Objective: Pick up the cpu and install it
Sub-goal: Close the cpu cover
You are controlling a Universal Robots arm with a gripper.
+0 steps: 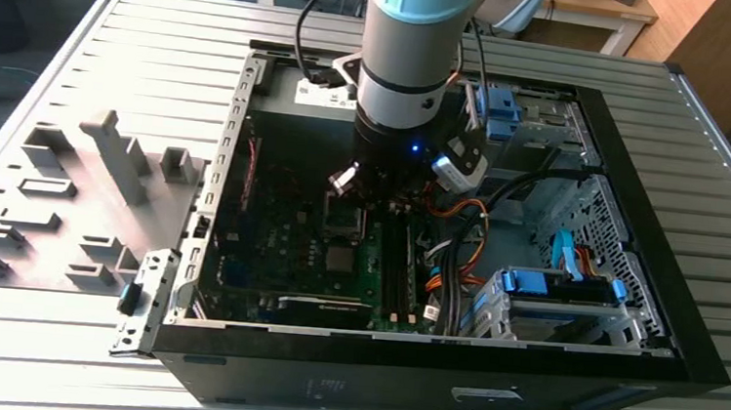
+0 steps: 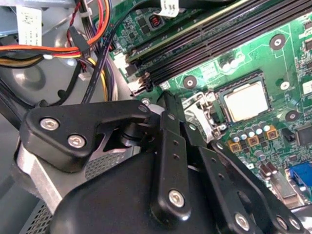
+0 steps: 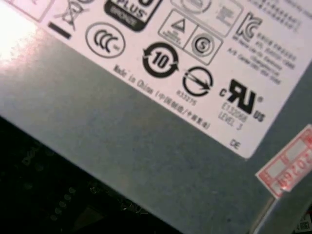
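Silver cpu [image 2: 246, 101] sits in the socket [image 2: 242, 102] inside the case [image 1: 670, 317].

You have the open computer case [image 1: 647, 286] lying on the desk [image 1: 67, 358], with the fixture block [image 1: 65, 201] beside it on the exterior view's left. Inside, the motherboard [image 1: 296, 249] takes the case's left half; the drive bays [image 1: 554, 298] sit to its right. In the second wrist view the cpu [image 2: 246, 101] lies in its socket [image 2: 222, 100], beside the memory slots [image 2: 219, 36].
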